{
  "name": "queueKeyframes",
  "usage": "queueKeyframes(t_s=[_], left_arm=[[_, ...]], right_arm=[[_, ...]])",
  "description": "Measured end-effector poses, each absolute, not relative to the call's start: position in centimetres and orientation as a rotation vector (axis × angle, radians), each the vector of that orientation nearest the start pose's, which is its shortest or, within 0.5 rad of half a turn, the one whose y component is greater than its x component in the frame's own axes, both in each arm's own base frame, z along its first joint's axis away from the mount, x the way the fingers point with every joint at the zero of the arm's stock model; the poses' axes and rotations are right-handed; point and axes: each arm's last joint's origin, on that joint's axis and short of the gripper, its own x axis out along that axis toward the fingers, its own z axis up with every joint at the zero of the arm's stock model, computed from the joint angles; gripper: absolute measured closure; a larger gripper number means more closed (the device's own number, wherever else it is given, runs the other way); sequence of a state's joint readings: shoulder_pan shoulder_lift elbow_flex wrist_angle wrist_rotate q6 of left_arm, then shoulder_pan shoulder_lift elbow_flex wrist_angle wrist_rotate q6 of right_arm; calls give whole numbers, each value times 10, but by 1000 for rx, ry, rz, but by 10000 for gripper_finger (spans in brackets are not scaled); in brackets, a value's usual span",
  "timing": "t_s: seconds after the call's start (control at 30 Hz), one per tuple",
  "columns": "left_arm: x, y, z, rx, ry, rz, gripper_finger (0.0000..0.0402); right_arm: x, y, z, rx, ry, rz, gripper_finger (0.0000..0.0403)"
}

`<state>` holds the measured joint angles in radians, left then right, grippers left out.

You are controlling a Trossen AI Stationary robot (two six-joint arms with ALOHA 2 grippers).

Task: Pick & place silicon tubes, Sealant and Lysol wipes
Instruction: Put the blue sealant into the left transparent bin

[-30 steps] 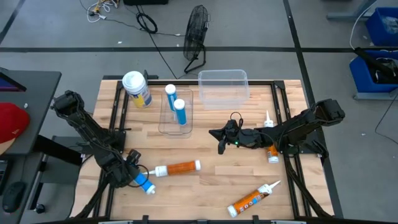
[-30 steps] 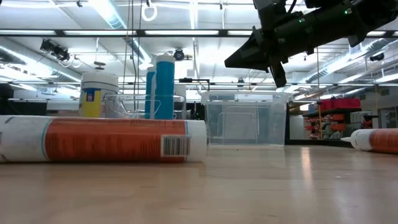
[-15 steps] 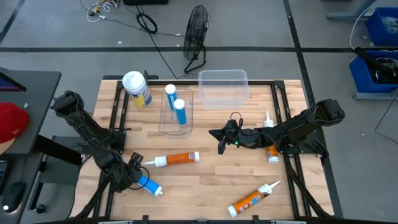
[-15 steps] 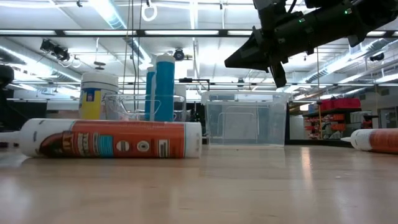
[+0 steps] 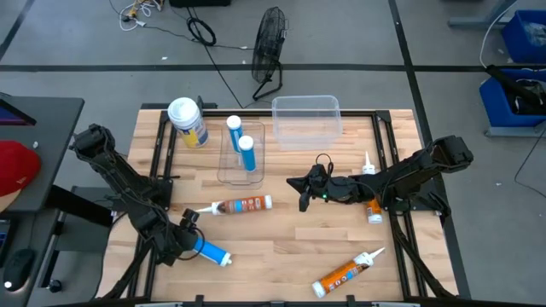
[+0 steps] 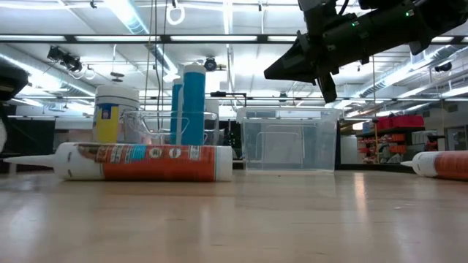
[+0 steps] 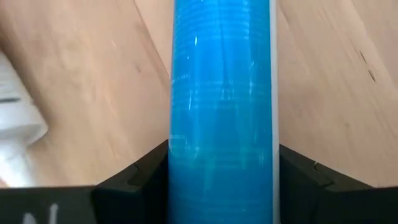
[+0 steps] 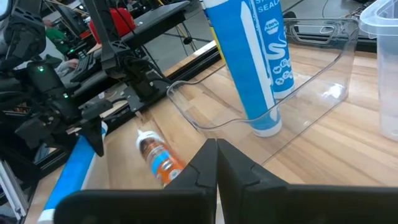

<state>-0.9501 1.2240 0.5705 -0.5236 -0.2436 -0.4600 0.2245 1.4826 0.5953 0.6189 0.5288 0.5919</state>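
My left gripper (image 5: 188,241) is near the table's front left corner, shut on a slim blue silicone tube (image 5: 210,251) whose white cap (image 5: 225,260) points right and near. An orange sealant tube (image 5: 241,205) lies on its side on the wood, just beyond it. The Lysol wipes canister (image 5: 188,122) stands upright at the far left. Two more blue tubes (image 5: 246,152) stand upright in a narrow clear tray (image 5: 227,173). My right gripper (image 5: 301,201) hovers shut over the table's middle, holding nothing. My left gripper pinches the blue tube's body (image 7: 221,149) between its two fingers (image 7: 146,171), one on each side, lying across the tube. The fingers come steeply from above. The tube slants down away from the gripper toward its cap end (image 8: 46,214). I cannot tell whether it is off the table.
A larger clear bin (image 5: 328,107) stands at the far middle. Another orange tube (image 5: 345,273) lies near the front right, and a third (image 5: 373,209) lies by the right arm. Bare wood stretches between the sealant tube and the front edge.
The orange sealant tube has rolled along the table toward the far edge, away from my left gripper. My left gripper has tipped and shifted slightly, and the blue tube's cap end has swung out toward the right, showing more of its length.
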Motion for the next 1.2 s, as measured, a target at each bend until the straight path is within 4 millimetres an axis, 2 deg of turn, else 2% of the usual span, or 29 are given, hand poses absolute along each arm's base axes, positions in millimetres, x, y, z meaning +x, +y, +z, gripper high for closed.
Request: queueKeyframes(t_s=[0.33, 0.63, 0.9, 1.2], left_arm=[[128, -160, 166, 266, 950, -293, 185], [136, -162, 173, 307, 756, -158, 185], [154, -160, 203, 325, 528, 123, 185], [186, -146, 230, 228, 319, 400, 185]], right_arm=[[284, 55, 189, 490, 196, -245, 396], [280, 81, 194, 396, 192, -80, 363], [278, 87, 198, 345, 157, -43, 296], [282, 86, 225, 223, -74, -41, 182]])
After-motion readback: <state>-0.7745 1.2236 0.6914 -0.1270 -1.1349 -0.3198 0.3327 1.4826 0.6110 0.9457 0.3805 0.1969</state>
